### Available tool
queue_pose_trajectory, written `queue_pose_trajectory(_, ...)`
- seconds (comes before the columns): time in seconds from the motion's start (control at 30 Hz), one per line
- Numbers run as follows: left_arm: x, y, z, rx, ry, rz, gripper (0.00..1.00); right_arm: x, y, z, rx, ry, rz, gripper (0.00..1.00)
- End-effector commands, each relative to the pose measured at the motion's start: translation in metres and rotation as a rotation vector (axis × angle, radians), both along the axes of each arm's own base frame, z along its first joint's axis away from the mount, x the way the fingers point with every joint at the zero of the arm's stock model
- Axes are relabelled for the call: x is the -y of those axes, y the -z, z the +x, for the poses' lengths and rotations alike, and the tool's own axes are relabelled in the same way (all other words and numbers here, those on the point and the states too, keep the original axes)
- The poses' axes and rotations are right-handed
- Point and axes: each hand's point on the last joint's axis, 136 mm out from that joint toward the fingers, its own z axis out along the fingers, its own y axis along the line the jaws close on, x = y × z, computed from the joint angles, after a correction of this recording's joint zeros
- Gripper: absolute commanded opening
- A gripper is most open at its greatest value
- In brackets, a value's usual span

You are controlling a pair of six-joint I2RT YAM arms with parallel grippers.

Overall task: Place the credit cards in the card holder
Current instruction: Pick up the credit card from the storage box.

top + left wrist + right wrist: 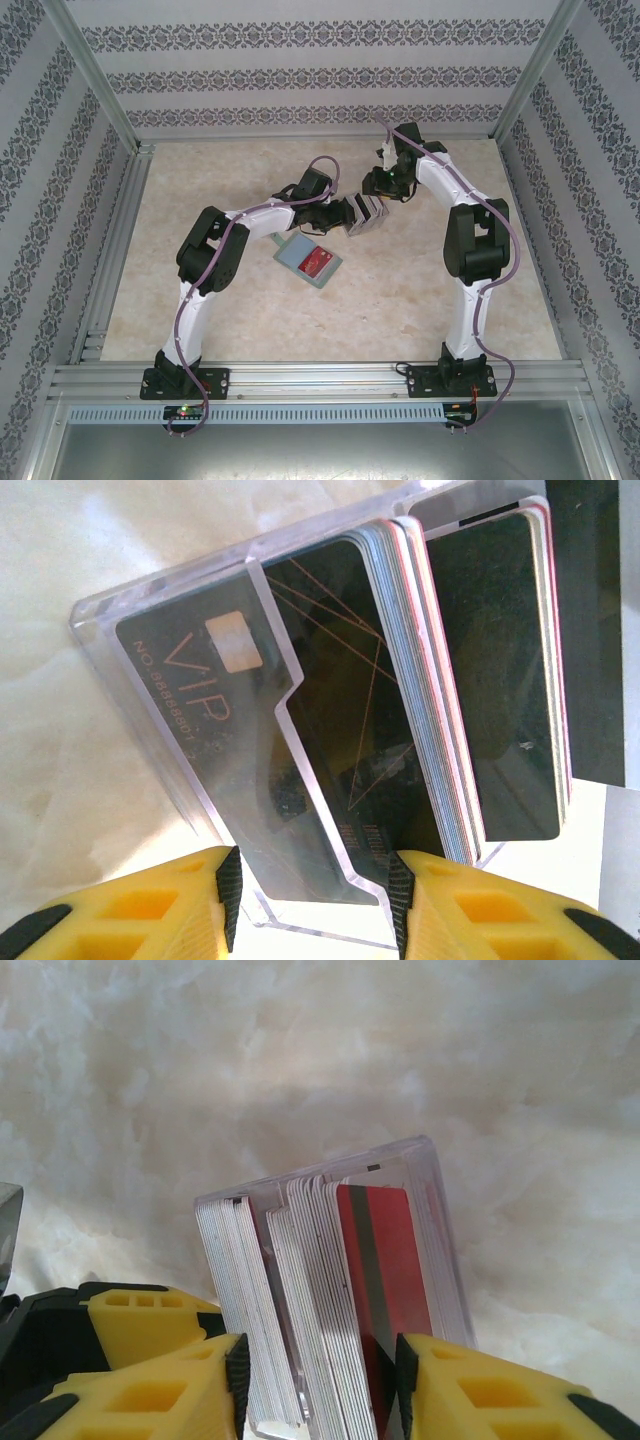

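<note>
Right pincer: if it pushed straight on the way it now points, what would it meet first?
The card stack in the clear box, which stands between the fingers of the right pincer. Contact looks immediate, though depth is unclear.

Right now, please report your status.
Left end effector grips clear box of credit cards. Right end effector astride them, grip unclear. Card holder open on table.

My left gripper (315, 905) has yellow plastic fingers (140, 912) with black pads (229, 880). The thin black rectangular credit cards (330, 680) carry copper lines and VIP lettering. The flat folding card holder (291, 254) is grey and red inside, with pale green edges.
</note>
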Motion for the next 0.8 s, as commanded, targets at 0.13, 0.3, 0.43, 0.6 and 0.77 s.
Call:
queue_pose_trajectory(0.13, 0.007, 0.001, 0.002, 0.011, 0.002, -0.031, 0.46, 0.001, -0.008, -0.003, 0.008, -0.016, -0.015, 0.32)
queue_pose_trajectory(0.3, 0.008, 0.000, 0.002, 0.014, 0.002, -0.036, 0.46, 0.005, -0.016, -0.002, 0.025, -0.007, -0.014, 0.22)
queue_pose_trajectory(0.43, 0.008, 0.002, 0.000, 0.011, 0.000, -0.038, 0.46, 0.010, -0.021, 0.000, 0.035, 0.004, -0.010, 0.14)
queue_pose_trajectory(0.6, 0.012, 0.003, -0.004, 0.005, 0.007, -0.045, 0.46, 0.016, -0.027, 0.002, 0.048, 0.016, -0.009, 0.06)
queue_pose_trajectory(0.77, 0.020, 0.006, -0.009, -0.005, 0.012, -0.058, 0.46, 0.028, -0.045, 0.002, 0.096, 0.042, -0.038, 0.05)
